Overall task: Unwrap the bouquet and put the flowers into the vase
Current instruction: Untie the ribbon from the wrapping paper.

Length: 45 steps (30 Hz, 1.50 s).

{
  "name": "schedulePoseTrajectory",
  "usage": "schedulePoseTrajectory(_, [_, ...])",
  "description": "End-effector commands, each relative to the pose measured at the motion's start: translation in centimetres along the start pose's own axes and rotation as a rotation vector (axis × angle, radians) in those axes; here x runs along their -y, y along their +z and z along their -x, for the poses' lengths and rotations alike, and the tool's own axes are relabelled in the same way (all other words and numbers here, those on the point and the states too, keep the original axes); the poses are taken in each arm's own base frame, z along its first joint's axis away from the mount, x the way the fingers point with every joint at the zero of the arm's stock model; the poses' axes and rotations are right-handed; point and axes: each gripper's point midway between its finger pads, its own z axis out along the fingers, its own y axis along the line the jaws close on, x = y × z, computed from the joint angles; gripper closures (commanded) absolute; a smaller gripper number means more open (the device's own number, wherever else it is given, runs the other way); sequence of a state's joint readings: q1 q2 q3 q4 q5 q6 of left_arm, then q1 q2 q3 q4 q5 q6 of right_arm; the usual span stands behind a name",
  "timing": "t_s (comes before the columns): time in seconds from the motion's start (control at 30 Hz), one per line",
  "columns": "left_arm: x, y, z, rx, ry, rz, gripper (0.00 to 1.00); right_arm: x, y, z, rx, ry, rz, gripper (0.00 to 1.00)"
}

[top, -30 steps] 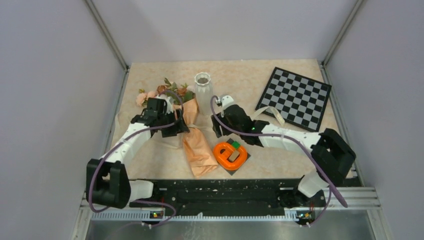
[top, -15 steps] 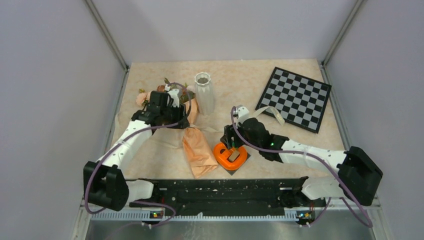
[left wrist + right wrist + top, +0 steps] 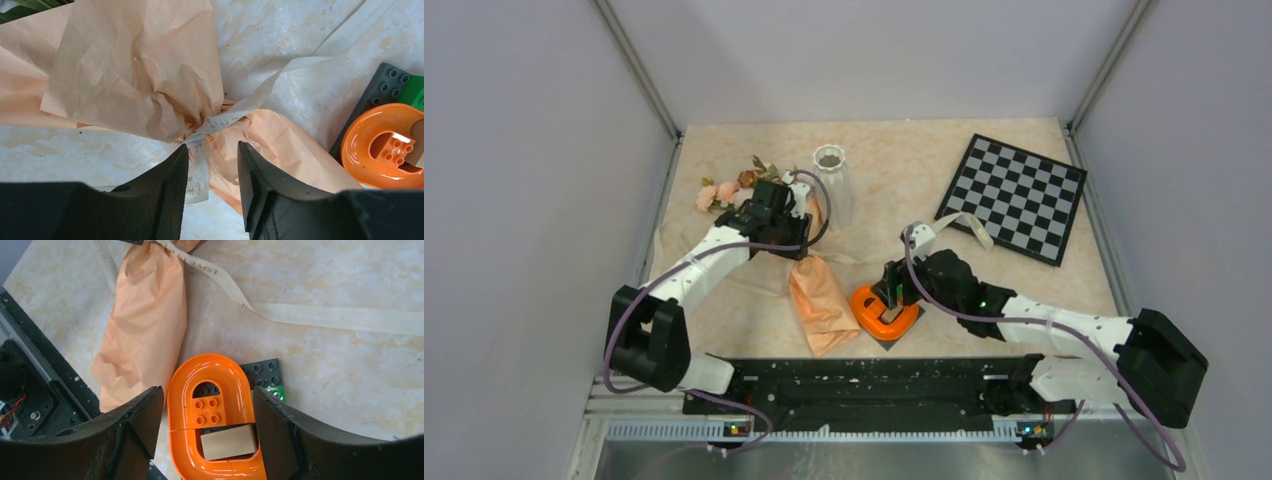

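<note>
I am closing the left gripper (image 3: 212, 150), jaws still apart, on the mid-frame ribbon (image 3: 220, 121) to untie it. The right gripper (image 3: 207, 392) is over the orange ring, jaws part open.

- Top external: fixed, high, behind the arm bases; looks forward and down over the whole table (image 3: 904, 150); farthest of the three; takes in both arms, vase (image 3: 831, 185), chequered board (image 3: 1012, 195).
- Left wrist: rides the left gripper (image 3: 212, 147); faces down, very near the bouquet (image 3: 135, 75) at its ribbon (image 3: 216, 122) knot; catches the orange ring (image 3: 356, 150) at right edge.
- Right wrist: rides the right gripper (image 3: 207, 390); faces down, close over the orange ring; catches bouquet's lower end upper left.
- Shared by all three: ring, dark plate (image 3: 260, 372), ribbon, bouquet paper.
</note>
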<state>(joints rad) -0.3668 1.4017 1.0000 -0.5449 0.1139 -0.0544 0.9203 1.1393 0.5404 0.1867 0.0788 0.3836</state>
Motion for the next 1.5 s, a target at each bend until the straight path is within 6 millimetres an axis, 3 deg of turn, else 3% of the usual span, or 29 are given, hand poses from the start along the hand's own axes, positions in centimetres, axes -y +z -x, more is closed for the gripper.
schedulePoseTrajectory(0.0, [-0.4, 0.3, 2.1, 0.044, 0.017, 0.019, 0.55, -2.8, 0.2, 0.8, 0.054, 0.062, 0.125, 0.32])
schedulePoseTrajectory(0.4, [-1.4, 1.4, 1.0, -0.012, 0.010, 0.073, 0.67, -4.4, 1.8, -1.2, 0.006, 0.059, 0.158, 0.32])
schedulePoseTrajectory(0.7, [-1.8, 1.7, 0.6, -0.033, 0.002, 0.094, 0.72, -7.2, 4.1, -2.4, -0.056, 0.095, 0.219, 0.38])
schedulePoseTrajectory(1.2, [-1.1, 2.7, 0.0, -0.066, -0.006, 0.057, 0.76, -7.9, 6.5, -3.8, -0.122, 0.112, 0.221, 0.44])
schedulePoseTrajectory(1.47, [-1.0, 2.9, -0.1, -0.075, -0.005, 0.054, 0.83, -8.1, 7.4, -4.5, -0.152, 0.113, 0.223, 0.49])
